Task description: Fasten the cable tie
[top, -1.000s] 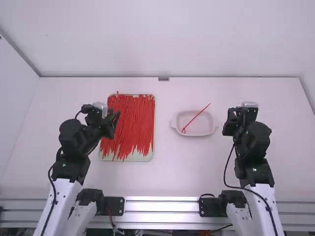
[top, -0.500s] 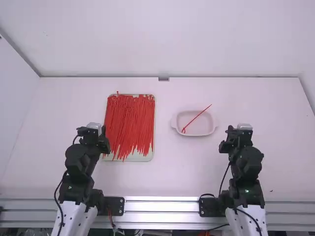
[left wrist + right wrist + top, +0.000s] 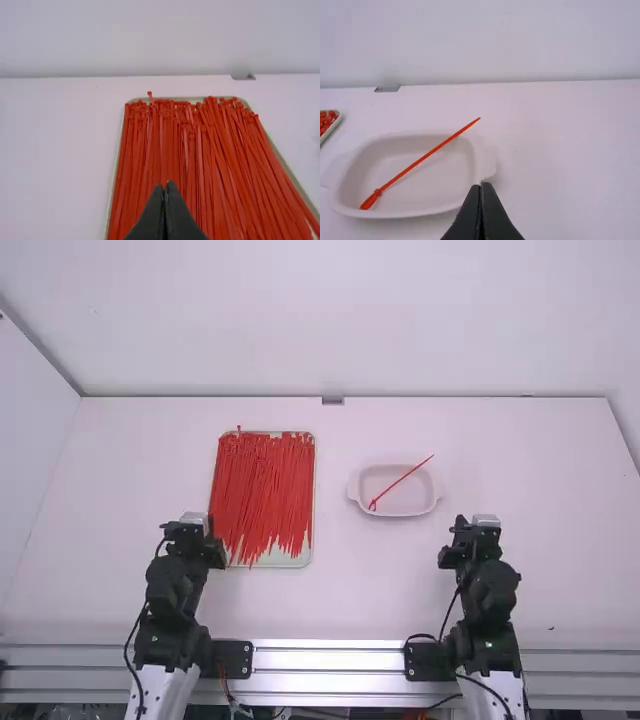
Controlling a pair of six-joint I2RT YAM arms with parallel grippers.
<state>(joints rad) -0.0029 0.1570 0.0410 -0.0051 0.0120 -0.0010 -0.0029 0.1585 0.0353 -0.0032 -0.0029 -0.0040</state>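
Cable ties point(image 3: 262, 498) lie heaped in red on the tray point(image 3: 305, 560), just ahead of the left gripper point(image 3: 166, 189), whose fingers are pressed together on nothing. One cable tie point(image 3: 420, 162) rests slantwise in the white dish point(image 3: 487, 165) on the bench point(image 3: 500, 440), just beyond the right gripper point(image 3: 481, 187), likewise pressed together and empty

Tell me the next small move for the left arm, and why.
Probably open the left claw and ease it forward over the red ties on the tray. It is shut and empty at the tray's near end, so no fresh tie is picked yet. The right claw is shut and empty too, short of the dish holding one tie.
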